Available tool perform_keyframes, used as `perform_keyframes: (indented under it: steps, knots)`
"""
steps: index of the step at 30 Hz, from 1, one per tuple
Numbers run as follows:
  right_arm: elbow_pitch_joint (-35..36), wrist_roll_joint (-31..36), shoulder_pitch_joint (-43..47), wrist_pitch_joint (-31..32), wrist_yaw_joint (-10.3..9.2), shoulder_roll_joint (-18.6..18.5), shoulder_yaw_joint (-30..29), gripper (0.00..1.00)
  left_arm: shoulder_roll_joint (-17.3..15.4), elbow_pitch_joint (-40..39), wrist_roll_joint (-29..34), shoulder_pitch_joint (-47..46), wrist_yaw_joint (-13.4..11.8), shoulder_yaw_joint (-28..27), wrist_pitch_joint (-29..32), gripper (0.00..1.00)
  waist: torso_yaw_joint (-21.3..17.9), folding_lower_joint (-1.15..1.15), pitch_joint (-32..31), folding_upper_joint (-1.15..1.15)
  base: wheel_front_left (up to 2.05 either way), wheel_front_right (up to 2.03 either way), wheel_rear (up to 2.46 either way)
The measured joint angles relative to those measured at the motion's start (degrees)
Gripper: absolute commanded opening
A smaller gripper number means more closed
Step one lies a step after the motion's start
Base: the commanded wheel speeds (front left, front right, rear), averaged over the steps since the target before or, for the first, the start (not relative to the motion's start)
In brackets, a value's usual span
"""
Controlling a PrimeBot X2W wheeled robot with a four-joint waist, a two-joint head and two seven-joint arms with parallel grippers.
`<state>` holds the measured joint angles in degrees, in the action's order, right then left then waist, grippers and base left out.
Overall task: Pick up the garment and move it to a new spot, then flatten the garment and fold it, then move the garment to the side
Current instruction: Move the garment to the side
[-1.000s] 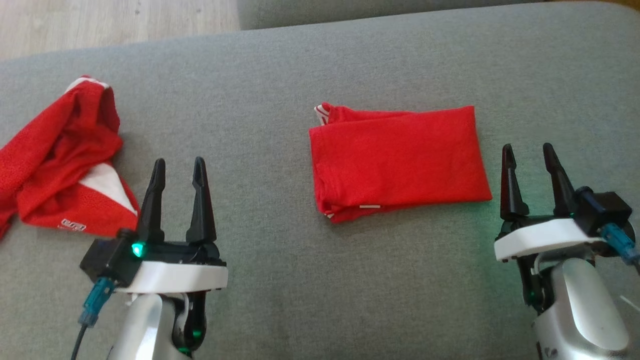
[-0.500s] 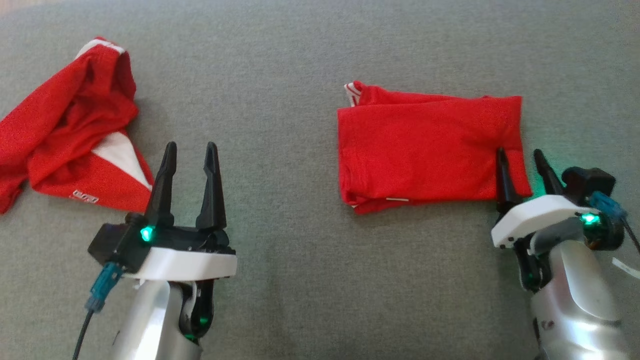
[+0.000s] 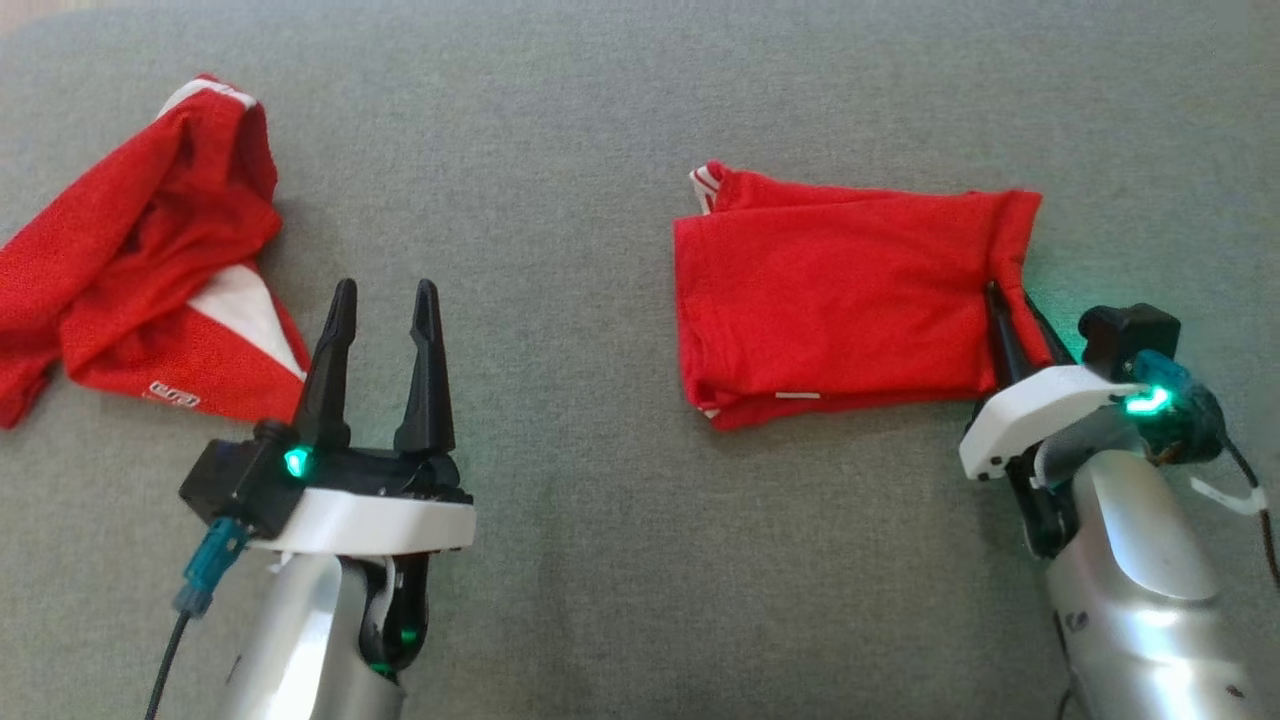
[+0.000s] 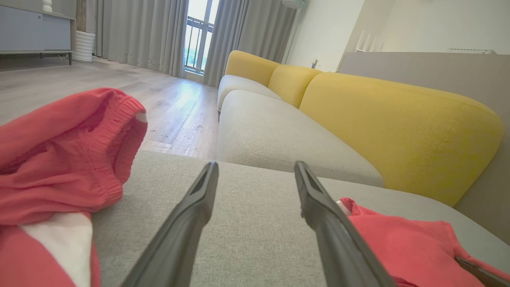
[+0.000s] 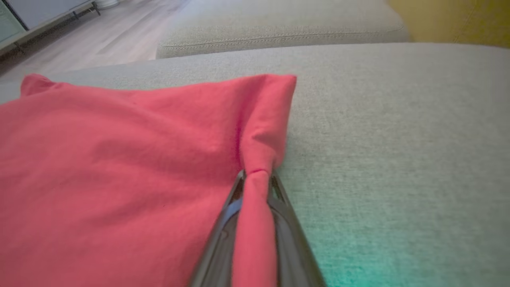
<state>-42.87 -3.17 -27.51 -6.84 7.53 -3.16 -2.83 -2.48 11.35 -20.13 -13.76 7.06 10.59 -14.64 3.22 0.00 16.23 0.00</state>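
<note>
**Ana:** Right gripper (image 3: 1008, 300), head view?

**Ben:** Clamped on the right edge of the folded red garment (image 3: 840, 300), which lies on the grey cushion (image 3: 600, 120), right of its middle. Left gripper (image 3: 385, 290) stands with fingers apart, left of that middle. A crumpled red-and-white garment (image 3: 130, 270) lies at the cushion's left end.

**Ana:** Left wrist view?

**Ben:** Fingers spread over bare cushion, between the two garments.

**Ana:** Right wrist view?

**Ben:** Both fingers squeeze a bunched ridge of red cloth at the folded garment's edge.
</note>
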Motion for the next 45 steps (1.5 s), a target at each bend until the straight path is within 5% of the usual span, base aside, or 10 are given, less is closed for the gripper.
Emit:
perform_keyframes:
  steps: [5, 18, 25, 31, 32, 33, 34, 45]
  knots:
    - [0.6, 3.7, -0.21, -0.48, 0.0, -2.69, -0.94, 0.0, 0.0, 0.01, 0.0, 0.04, 0.01, -0.07, 0.0, 1.0, -1.05, 0.0, -1.28, 0.0, 0.0, 0.0, 0.0]
    - [-1.59, 4.21, -5.78, 1.41, 0.0, -24.36, -2.32, 0.0, 0.01, -0.48, 0.0, -0.01, 0.01, 0.22, 0.0, 1.0, -0.16, 0.0, 0.43, 0.0, 0.0, 0.0, 0.0]
    - [-5.12, 6.38, -10.9, 1.81, 0.0, -30.14, -6.43, 0.0, 0.01, -0.62, -0.34, -1.17, 0.02, 0.0, 0.0, 1.0, 1.66, 0.0, 3.01, 0.0, 0.0, 0.0, 0.0]
    - [-5.58, 9.31, -12.11, 1.76, 0.0, -30.26, -10.38, 0.0, 0.01, -0.76, -0.56, -2.39, 0.03, -0.15, 0.0, 1.0, 2.72, 0.0, 4.35, 0.0, 0.0, 0.0, 0.0]
    - [-5.8, 9.59, -12.11, 1.75, 0.0, -30.26, -10.81, 0.21, 0.01, -0.75, -0.56, -2.39, 0.03, -0.16, 0.0, 1.0, 2.79, 0.0, 4.46, 0.0, 0.0, 0.0, 0.0]
    - [-5.88, 9.96, -12.11, 1.74, 0.0, -30.21, -11.34, 0.8, 0.01, -0.75, -0.57, -2.39, 0.03, -0.15, 0.0, 1.0, 2.83, 0.0, 4.52, 0.0, 0.0, 0.0, 0.0]
    - [-5.88, 10.29, -12.17, 1.72, 0.0, -29.94, -12.13, 1.0, 0.01, -0.7, -0.57, -2.39, 0.03, -0.16, 0.0, 1.0, 2.83, 0.01, 4.5, 0.0, 0.0, 0.0, 0.0]
    - [-0.64, 6.89, -12.46, -4.56, 0.0, -18.42, -12.26, 1.0, 0.09, -1.82, -1.55, -1.44, 0.0, -2.79, 0.0, 1.0, 1.9, 0.0, -1.5, 0.0, 0.0, 0.0, 0.0]
